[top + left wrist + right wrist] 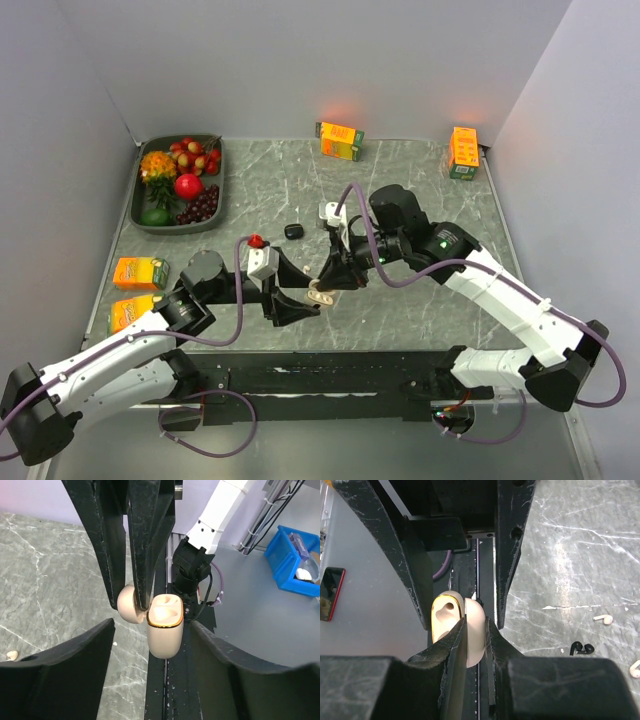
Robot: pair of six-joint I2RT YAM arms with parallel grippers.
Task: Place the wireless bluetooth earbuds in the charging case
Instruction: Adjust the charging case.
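Overhead view facing table (430, 190), two close wrist views sharing charging case (162, 632)

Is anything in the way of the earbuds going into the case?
Nothing visible. The charging case hangs open, clamped by its lid in the right end effector, its sockets bare; the earbuds lie on the table.

Left gripper (152, 625) stands wide apart — right gripper (475, 626) faces it closely, jaws seemingly pinched nearly together.
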